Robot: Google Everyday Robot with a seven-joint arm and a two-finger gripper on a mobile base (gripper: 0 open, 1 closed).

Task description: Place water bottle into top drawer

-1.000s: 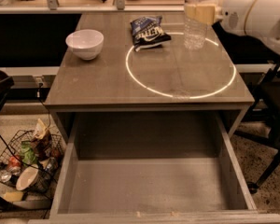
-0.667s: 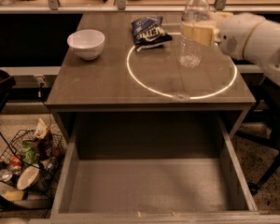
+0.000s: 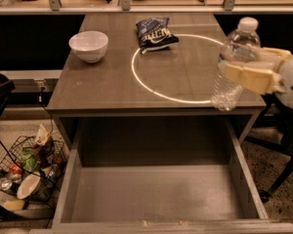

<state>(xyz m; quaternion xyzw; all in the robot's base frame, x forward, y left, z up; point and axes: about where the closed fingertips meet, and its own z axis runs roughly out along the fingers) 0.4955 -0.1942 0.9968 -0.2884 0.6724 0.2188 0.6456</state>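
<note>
The water bottle (image 3: 233,62) is clear and ribbed with a white cap, held upright and slightly tilted in the air over the table's front right corner. My gripper (image 3: 241,67) comes in from the right with pale yellow fingers (image 3: 248,76) shut around the bottle's middle. The top drawer (image 3: 156,194) is pulled open below the table front, grey, with nothing in it. The bottle's base hangs just behind the drawer's back right part.
A white bowl (image 3: 89,45) stands at the table's back left. A dark chip bag (image 3: 154,33) lies at the back centre, by a glowing white ring (image 3: 178,67) on the tabletop. A wire basket of trash (image 3: 29,169) sits on the floor at left.
My gripper has carried the bottle from the table's back right toward the front right edge, closer to the open drawer. The bottle has also drawn nearer the view.
</note>
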